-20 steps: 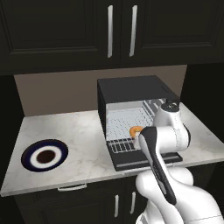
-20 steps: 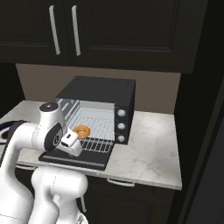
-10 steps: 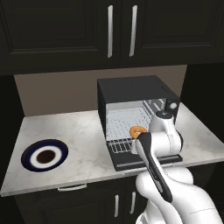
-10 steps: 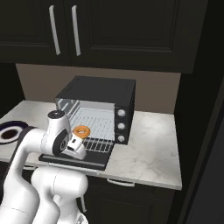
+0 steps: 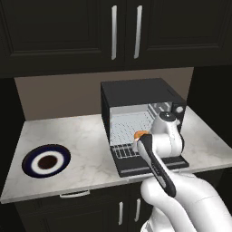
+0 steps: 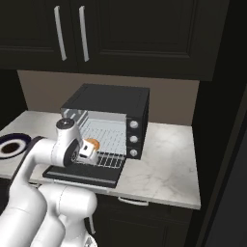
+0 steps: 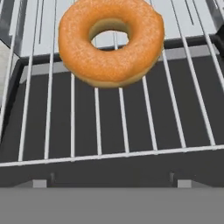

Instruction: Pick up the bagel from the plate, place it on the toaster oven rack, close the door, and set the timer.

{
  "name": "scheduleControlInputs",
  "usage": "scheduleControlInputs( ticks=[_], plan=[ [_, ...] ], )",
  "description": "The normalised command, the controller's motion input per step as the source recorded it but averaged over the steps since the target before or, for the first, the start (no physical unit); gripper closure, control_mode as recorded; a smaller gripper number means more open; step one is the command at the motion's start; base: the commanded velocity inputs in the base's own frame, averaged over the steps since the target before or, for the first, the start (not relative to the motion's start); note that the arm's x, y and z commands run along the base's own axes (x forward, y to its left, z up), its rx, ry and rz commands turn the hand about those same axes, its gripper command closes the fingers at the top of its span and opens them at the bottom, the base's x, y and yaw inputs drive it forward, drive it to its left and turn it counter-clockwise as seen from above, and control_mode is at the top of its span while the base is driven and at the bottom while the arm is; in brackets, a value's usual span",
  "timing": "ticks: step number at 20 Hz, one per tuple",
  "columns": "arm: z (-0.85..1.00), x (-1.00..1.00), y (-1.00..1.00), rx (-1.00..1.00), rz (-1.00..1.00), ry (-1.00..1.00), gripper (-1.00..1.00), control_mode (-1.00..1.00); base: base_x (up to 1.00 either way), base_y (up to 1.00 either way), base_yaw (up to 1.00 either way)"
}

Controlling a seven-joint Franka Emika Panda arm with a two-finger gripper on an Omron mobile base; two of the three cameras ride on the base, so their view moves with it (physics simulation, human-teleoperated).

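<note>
Bagel (image 7: pixel 110 41) lying flat on the pulled-out toaster oven rack (image 7: pixel 122 127), apart from the plate.

Seen from the hand camera resting across the silver wires, hole up, with the dark door (image 7: pixel 109 175) open below the rack's front edge. In the left base view, just a sliver of orange bagel (image 5: pixel 141 134) visible beside the white arm's wrist, above the rack (image 5: pixel 124 150) and the dropped door (image 5: pixel 136 166); plate (image 5: pixel 46 160) well apart at the counter's (image 5: pixel 81 136) left end, holding nothing. From the right base view, bagel (image 6: pixel 90 145) sitting at the front of the rack (image 6: pixel 108 159), oven (image 6: pixel 113 103) behind, plate (image 6: pixel 10 146) partly hidden by the arm. Gripper hovering just over the rack near the bagel; fingertips hidden by the wrist, so whether spread or closed cannot be told.
</note>
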Motion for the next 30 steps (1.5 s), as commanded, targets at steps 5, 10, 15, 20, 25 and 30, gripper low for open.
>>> scheduleControlInputs(
  ticks=[5, 10, 15, 20, 25, 30],
  plan=[
    [-0.12, 0.64, 0.0, 0.0, 0.06, -0.08, -1.0, -1.0, 0.0, 0.0, 0.0],
    [-0.23, 0.37, 0.0, 0.0, 0.04, -0.02, -1.0, -1.0, 0.0, 0.0, 0.0],
    [-0.27, 0.34, 0.0, 0.0, 0.0, 0.0, -1.0, -1.0, 0.0, 0.0, 0.0],
    [-0.08, 0.35, 0.0, 0.0, 0.0, 0.0, -1.0, -1.0, 0.0, 0.0, 0.0],
    [-0.06, 1.0, 0.0, 0.0, 0.0, -0.06, -1.0, -1.0, 0.0, 0.0, 0.0],
    [0.05, 0.36, 0.0, 0.0, 0.0, -0.21, -1.0, -1.0, 0.0, 0.0, 0.0]
  ],
)
